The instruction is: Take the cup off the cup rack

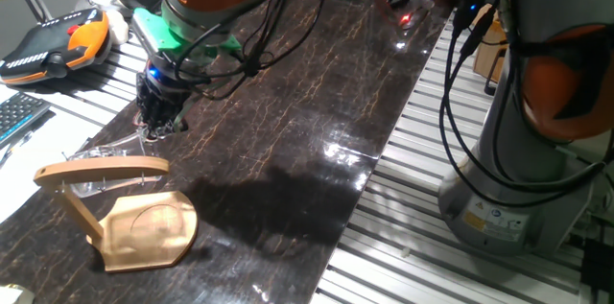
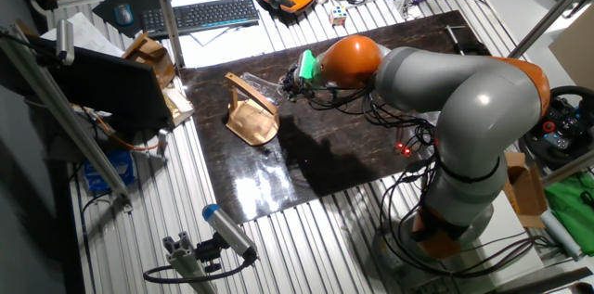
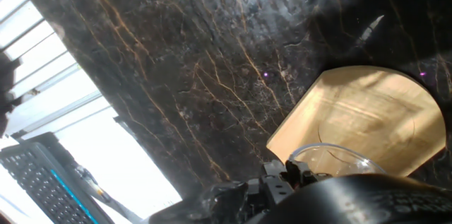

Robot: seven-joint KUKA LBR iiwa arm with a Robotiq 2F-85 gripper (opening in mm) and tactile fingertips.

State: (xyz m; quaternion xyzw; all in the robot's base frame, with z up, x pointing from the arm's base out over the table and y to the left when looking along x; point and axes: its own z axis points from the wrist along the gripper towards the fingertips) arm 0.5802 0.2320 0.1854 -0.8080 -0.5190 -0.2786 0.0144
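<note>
The cup rack stands at the near left of the dark marble table, its wooden base (image 1: 149, 232) flat and its top bar (image 1: 101, 170) level. The cup (image 1: 113, 158), clear glass, lies against the bar's far side, hard to make out. My gripper (image 1: 156, 129) points down at the cup's right edge, its fingers drawn together on the glass. In the other fixed view the gripper (image 2: 286, 92) meets the cup (image 2: 264, 86) above the cup rack (image 2: 252, 118). The hand view shows the cup's rim (image 3: 332, 152) over the rack base (image 3: 367, 118), right beside my fingertips (image 3: 282, 176).
A keyboard (image 1: 17, 117) and an orange-black teach pendant (image 1: 53, 43) lie off the table's left side. Metal slats (image 1: 422, 208) border the marble slab (image 1: 317, 93). My own arm's base (image 1: 513, 198) with cables stands at the right.
</note>
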